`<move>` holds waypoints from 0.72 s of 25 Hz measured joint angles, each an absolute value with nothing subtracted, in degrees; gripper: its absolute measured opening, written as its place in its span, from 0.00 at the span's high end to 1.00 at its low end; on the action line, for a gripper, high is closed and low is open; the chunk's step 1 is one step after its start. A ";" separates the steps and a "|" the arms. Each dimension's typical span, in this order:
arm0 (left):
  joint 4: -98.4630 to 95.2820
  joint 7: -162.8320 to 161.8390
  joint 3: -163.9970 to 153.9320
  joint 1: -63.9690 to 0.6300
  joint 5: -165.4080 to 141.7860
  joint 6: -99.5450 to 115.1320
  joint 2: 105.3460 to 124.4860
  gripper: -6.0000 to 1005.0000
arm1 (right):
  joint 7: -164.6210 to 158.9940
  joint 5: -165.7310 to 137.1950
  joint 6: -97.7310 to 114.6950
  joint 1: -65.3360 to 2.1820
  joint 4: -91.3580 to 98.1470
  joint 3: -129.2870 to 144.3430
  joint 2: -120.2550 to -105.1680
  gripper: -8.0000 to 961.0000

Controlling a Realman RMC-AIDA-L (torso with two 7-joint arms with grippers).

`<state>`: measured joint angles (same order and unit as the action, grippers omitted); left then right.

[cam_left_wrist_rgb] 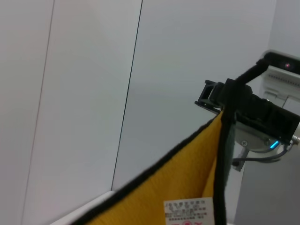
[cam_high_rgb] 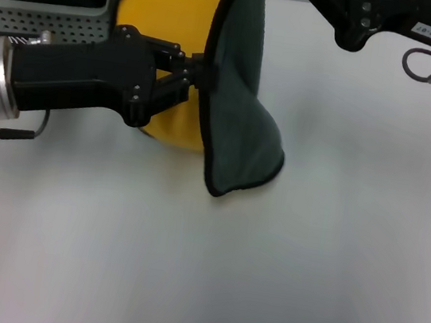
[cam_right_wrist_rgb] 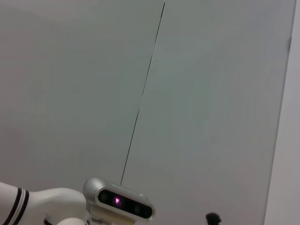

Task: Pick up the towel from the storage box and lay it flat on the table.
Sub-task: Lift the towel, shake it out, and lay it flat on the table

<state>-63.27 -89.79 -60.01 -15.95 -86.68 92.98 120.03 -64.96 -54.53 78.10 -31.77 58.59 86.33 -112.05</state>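
Observation:
The dark grey-green towel point(cam_high_rgb: 235, 108) hangs in the air over the white table point(cam_high_rgb: 307, 255), its lower corner just above the surface. My left gripper point(cam_high_rgb: 198, 75) reaches in from the left and is shut on the towel's near edge. The towel's top runs out of the head view beside my right arm point(cam_high_rgb: 379, 24). In the left wrist view, my right gripper point(cam_left_wrist_rgb: 212, 96) is shut on the towel's black-edged rim point(cam_left_wrist_rgb: 224, 140). The storage box point(cam_high_rgb: 50, 26) stands at the back left, behind my left arm.
The towel's yellow other side with black edging hangs right behind the grey-green side, over the box's corner. It fills the low part of the left wrist view point(cam_left_wrist_rgb: 183, 187), showing a white label. Open table lies in front and to the right.

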 joint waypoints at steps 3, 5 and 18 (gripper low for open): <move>-61.08 -89.23 -60.09 -16.56 -86.00 93.00 120.05 0.92 | -65.20 -55.15 78.23 -32.16 58.61 85.93 -112.28 0.97; -60.07 -88.62 -60.03 -16.80 -85.68 92.99 120.09 0.91 | -65.21 -55.18 77.99 -32.55 58.55 85.89 -112.30 0.97; -53.54 -85.27 -60.37 -17.61 -83.78 93.04 119.98 0.87 | -65.36 -55.23 78.08 -34.38 58.77 80.59 -113.14 0.97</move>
<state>-53.54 -85.27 -60.37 -17.61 -83.78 93.04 119.98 -65.36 -55.23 78.08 -34.38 58.77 80.59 -113.14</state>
